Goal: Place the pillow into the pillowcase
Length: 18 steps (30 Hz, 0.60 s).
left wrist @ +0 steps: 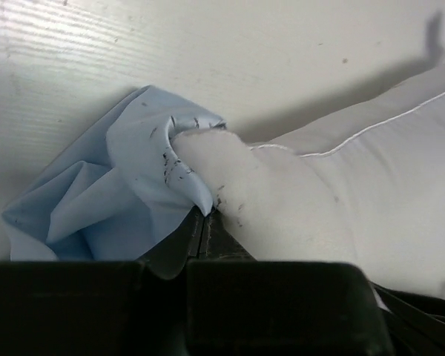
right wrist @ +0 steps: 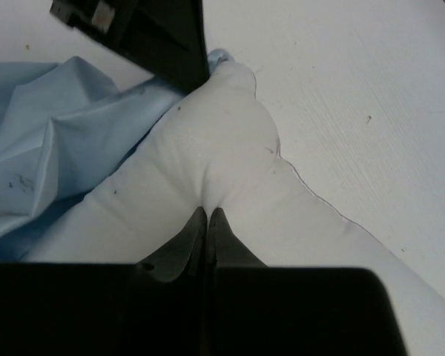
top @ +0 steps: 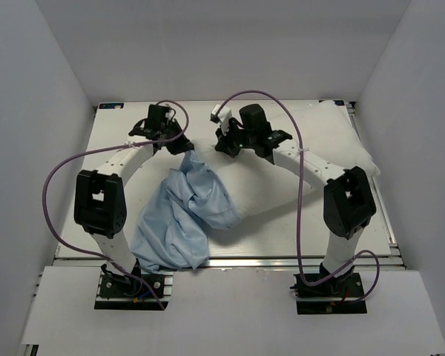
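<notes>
1 pillow (top: 319,152), 1 pillowcase (top: 170,222), 2 grippers, 1 table (top: 115,141). Top view: pillow lies across right half, mostly outside the pillowcase, which is crumpled front-left. Left wrist cam shows the pillow corner tucked inside the blue hem, w/ left gripper (left wrist: 205,230) jaws together, pinching that hem. Right wrist cam: right gripper (right wrist: 208,215) clamped on a pucker of pillow near the same corner
</notes>
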Each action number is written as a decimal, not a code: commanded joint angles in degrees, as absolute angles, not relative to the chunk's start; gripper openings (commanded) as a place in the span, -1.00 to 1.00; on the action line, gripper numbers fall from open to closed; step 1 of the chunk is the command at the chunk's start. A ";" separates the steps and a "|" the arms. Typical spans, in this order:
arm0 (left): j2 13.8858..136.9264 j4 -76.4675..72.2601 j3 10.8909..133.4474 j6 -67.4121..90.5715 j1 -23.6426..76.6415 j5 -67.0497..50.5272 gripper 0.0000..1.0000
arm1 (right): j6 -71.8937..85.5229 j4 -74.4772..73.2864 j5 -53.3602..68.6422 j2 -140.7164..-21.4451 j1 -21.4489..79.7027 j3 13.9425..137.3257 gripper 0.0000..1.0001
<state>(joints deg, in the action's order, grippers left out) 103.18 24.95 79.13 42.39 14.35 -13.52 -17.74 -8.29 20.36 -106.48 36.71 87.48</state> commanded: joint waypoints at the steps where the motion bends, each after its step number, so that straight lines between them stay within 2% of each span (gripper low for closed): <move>1: 96.33 24.17 84.54 41.31 14.33 -15.99 -1.00 | -16.44 -9.76 24.70 -101.17 36.47 84.73 -1.00; 7: 91.94 24.08 87.71 41.66 14.41 -17.92 -1.00 | -16.00 -8.97 25.13 -97.39 36.39 82.09 -1.00; 18: 95.00 23.73 91.22 42.01 16.26 -22.76 -1.00 | -11.60 -3.08 34.18 -89.83 36.65 79.72 -1.00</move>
<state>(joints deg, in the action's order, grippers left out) 94.76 25.30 88.51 42.04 15.46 -20.78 -14.35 -8.45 27.27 -94.43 36.07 79.61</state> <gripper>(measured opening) 0.068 0.022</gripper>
